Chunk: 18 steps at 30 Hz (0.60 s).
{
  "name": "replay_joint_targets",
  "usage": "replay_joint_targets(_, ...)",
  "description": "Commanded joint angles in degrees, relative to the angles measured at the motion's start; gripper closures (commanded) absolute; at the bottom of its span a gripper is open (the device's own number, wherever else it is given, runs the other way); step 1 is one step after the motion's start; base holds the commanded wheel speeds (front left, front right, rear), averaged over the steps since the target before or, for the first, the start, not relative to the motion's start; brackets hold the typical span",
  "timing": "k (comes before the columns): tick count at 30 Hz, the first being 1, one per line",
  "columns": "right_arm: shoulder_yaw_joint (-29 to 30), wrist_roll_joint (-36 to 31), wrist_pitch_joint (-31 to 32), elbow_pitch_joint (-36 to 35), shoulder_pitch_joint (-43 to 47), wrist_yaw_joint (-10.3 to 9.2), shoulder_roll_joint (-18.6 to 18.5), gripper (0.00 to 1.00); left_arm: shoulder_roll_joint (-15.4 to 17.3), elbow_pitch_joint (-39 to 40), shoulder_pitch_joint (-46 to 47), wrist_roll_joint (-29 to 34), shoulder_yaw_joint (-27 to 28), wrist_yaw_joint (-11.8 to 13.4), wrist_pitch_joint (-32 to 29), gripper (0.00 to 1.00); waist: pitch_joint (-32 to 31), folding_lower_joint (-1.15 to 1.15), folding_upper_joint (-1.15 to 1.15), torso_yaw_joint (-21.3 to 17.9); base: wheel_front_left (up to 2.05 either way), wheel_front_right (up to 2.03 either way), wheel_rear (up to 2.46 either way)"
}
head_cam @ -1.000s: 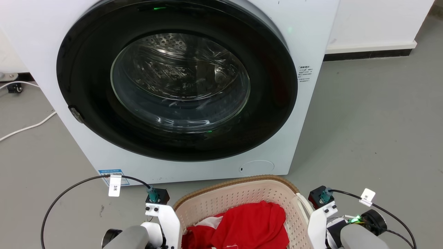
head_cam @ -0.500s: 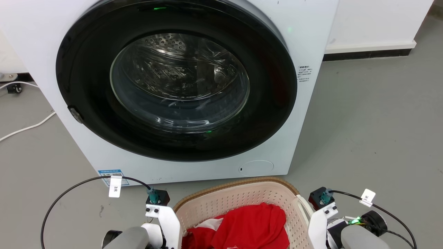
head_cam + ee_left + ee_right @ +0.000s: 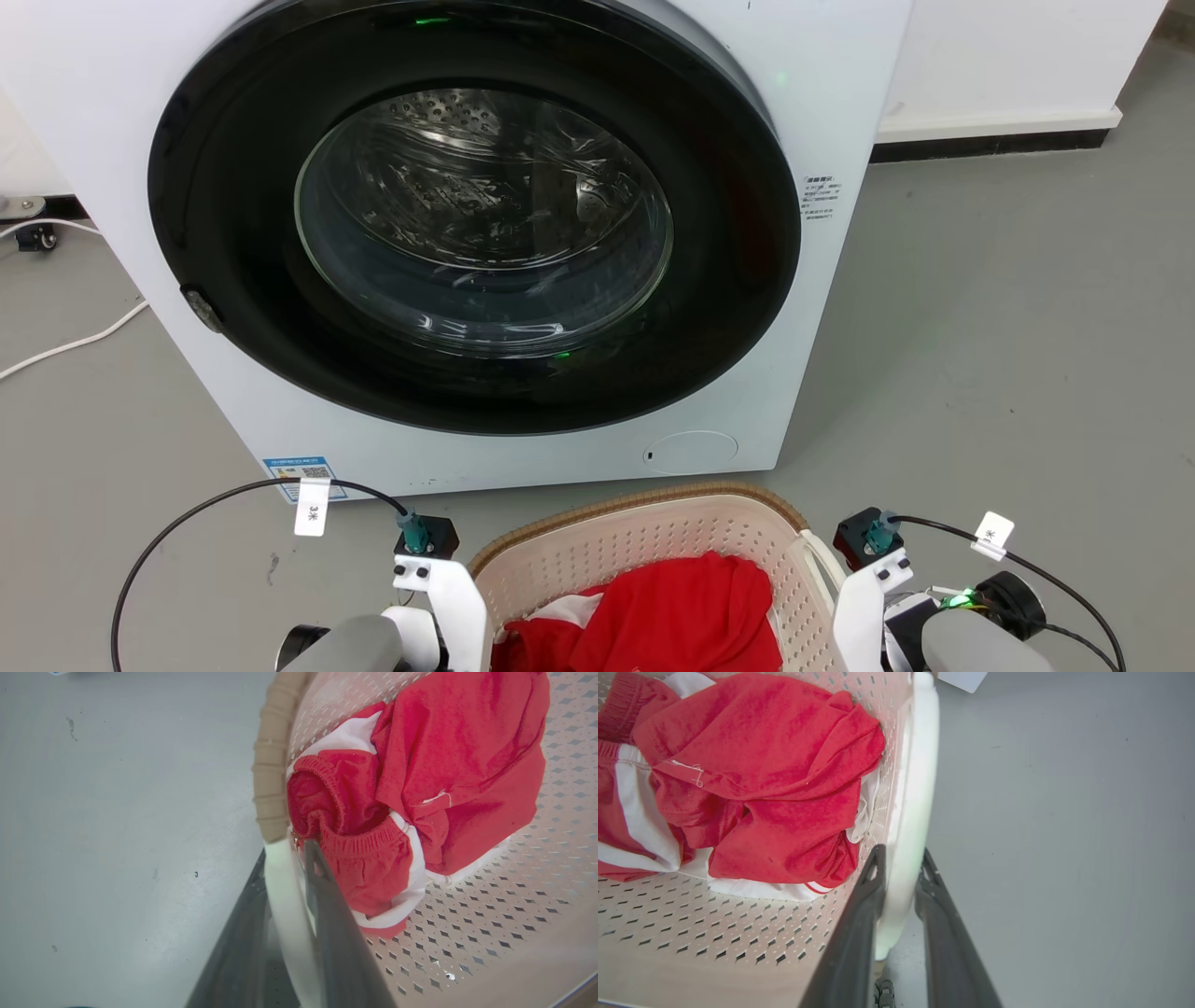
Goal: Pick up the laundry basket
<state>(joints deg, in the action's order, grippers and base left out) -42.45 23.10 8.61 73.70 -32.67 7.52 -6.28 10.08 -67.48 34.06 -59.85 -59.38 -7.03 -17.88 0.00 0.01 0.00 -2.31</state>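
Note:
The laundry basket (image 3: 644, 537), cream-white and perforated with a tan woven-look rim (image 3: 635, 497), sits at the bottom middle of the head view in front of the washer. Red and white clothes (image 3: 677, 611) lie inside it. My left gripper (image 3: 286, 854) is shut on the basket's white left handle (image 3: 285, 896), one finger outside and one inside. My right gripper (image 3: 902, 851) is shut on the white right handle (image 3: 910, 802) in the same way. In the head view, my two white wrists flank the basket.
A white front-loading washer (image 3: 840, 112) with a dark round door (image 3: 476, 224) stands just beyond the basket, its door closed. Grey floor (image 3: 1008, 355) spreads to the right. A white cable (image 3: 65, 345) lies at the left. Black cables loop from both wrists.
The basket and both wrists have slid slightly lower in the head view, away from the washer's base. Both grips stay the same.

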Motion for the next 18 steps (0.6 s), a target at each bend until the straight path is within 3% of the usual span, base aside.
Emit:
replay_joint_targets(1, -0.84, -0.1, 0.29, 0.24, -0.53, -0.05, -0.85, 1.0, 0.17, 0.29, 1.59, -0.23, -0.28, -0.79, 0.58, 1.0, 0.0, -0.01, 0.0, 0.0, 0.0, 0.0, 0.0)
replay_joint_targets(18, -4.28, 3.26, 0.74, 0.24, -0.88, -0.05, -1.31, 1.0, 0.49, 0.18, 1.95, -2.77, -2.74, -0.78, 0.93, 1.0, 0.2, -0.01, 0.0, -0.06, 0.0, 0.0, 0.0)
